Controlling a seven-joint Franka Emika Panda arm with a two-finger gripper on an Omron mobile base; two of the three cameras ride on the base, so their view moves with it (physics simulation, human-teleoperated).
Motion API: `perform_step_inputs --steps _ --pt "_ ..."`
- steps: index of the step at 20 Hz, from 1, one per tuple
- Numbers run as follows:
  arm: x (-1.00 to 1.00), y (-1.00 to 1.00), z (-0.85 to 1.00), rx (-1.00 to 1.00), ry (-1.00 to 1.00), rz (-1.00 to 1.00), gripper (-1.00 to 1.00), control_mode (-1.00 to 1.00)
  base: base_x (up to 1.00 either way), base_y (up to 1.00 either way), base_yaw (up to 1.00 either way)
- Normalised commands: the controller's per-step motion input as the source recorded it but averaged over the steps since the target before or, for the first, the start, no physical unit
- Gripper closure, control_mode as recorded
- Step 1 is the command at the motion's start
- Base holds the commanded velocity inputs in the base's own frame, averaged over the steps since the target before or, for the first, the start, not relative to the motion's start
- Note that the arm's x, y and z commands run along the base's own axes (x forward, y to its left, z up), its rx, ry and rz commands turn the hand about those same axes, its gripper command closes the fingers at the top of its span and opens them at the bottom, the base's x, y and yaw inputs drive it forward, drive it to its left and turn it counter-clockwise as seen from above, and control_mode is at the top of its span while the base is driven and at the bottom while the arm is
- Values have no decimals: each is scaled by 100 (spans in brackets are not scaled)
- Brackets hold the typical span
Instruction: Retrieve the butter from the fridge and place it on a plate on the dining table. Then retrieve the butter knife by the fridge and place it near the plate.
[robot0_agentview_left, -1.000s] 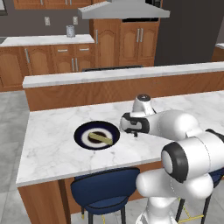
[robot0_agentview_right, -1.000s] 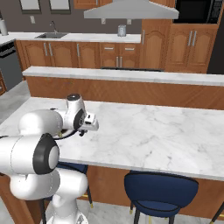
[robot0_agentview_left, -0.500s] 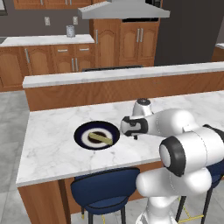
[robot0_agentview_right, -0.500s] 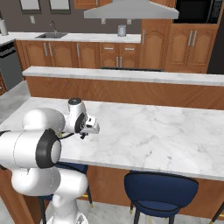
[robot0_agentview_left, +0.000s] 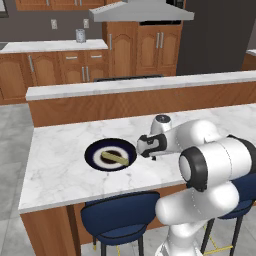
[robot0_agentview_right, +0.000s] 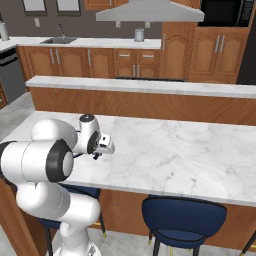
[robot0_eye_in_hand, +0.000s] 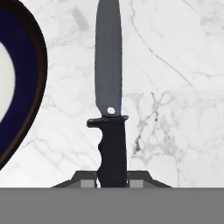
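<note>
Hand view: the gripper (robot0_eye_in_hand: 112, 181) is clenched on the knife (robot0_eye_in_hand: 109, 87) by its handle, blade just beside the plate (robot0_eye_in_hand: 30, 87); a crooked release could tip it onto the rim

Left base view: butter (robot0_agentview_left: 116, 158) lies on the plate on the counter (robot0_agentview_left: 60, 170)

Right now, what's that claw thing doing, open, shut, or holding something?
Gripper: shut on the butter knife, gripping its dark handle, just above the dining table beside the plate.
</note>
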Motion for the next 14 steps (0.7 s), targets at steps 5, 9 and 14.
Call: perform_step_inputs --steps 5,9,14 --pt "1 0 -2 0 0 0 100 -100 0 0 0" --pt "0 0 0 0 0 0 100 -100 0 0 0" --pt "0 0 -1 0 0 0 -100 -100 0 0 0"
